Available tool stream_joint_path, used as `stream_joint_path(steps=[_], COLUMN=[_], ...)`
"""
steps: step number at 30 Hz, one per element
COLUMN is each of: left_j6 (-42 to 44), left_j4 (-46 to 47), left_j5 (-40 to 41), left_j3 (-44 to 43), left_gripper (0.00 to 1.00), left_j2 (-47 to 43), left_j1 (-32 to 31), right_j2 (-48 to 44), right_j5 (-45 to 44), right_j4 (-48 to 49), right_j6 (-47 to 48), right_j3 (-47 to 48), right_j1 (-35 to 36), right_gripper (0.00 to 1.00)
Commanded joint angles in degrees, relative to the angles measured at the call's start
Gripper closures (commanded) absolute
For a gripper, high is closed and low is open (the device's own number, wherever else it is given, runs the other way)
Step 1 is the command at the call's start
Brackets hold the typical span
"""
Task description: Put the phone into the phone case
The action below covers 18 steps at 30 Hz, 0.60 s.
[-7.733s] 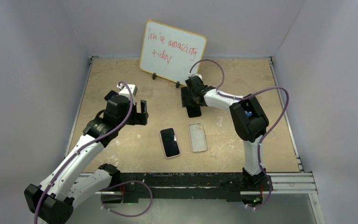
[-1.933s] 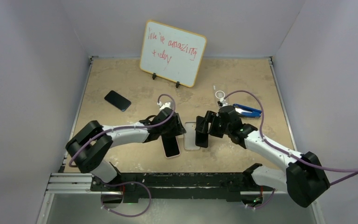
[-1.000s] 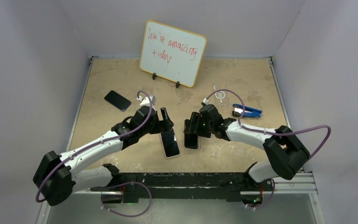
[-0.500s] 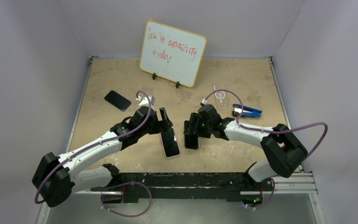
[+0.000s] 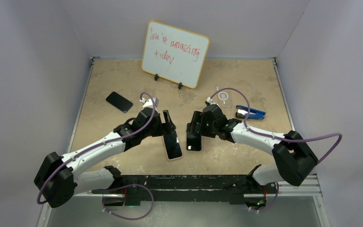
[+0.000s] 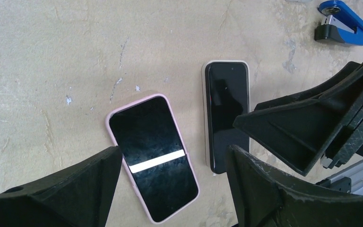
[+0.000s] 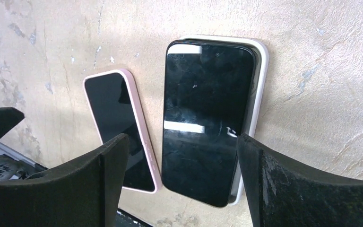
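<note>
The black phone (image 7: 208, 118) lies face up on the clear whitish phone case (image 7: 261, 80), slightly askew. The case's rim shows along the phone's top and right side, while its lower left corner overhangs. My right gripper (image 7: 182, 139) hovers open just above it, one finger on each side, touching nothing. In the top view the phone (image 5: 194, 142) sits under that gripper (image 5: 194, 130). My left gripper (image 5: 167, 124) is open over a second phone in a pink case (image 6: 153, 156), holding nothing. The black phone (image 6: 227, 113) also appears in the left wrist view.
The pink-cased phone (image 5: 172, 145) lies just left of the black one. A dark phone (image 5: 119, 101) rests at the left of the tan table (image 5: 123, 75). A whiteboard (image 5: 175, 53) stands at the back, with a blue clip-like tool (image 5: 250, 112) and a clear ring piece (image 5: 223, 96) on the right.
My right gripper's jaws have narrowed slightly around the black phone, which stays lying on the case. The left arm has moved lower and to the right.
</note>
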State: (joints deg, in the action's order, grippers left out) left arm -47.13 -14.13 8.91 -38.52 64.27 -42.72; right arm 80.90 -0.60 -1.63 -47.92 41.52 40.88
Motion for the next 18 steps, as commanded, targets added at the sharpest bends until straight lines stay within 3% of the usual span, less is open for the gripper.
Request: stream_joint_path(steps=[1,5,14,18], left_j6=[1.4,2.2,2.0,2.0], left_j4=[3.6,6.3,13.2,14.7], left_j5=[-2.4,-6.4,-16.1,-17.1], left_j3=[-1.8,-2.2,-3.5,-5.8], left_gripper=[0.18,0.21,0.37,0.41], left_j2=[1.2,3.7,13.4,18.4], left_j1=[0.2,0.2,-0.9,-2.3], right_j2=[-1.8,-3.1,-6.0,-6.6], right_j5=[0.1,-0.5,2.5,5.2], right_j4=[-2.9,-4.4,-2.9,-0.9], right_j6=[0.5,1.4,3.1,2.8], right_j3=[1.7,1.1,-3.0,-5.3], right_j1=[0.3,0.2,-3.2,-5.3], right_gripper=[0.17,0.24,0.50,0.53])
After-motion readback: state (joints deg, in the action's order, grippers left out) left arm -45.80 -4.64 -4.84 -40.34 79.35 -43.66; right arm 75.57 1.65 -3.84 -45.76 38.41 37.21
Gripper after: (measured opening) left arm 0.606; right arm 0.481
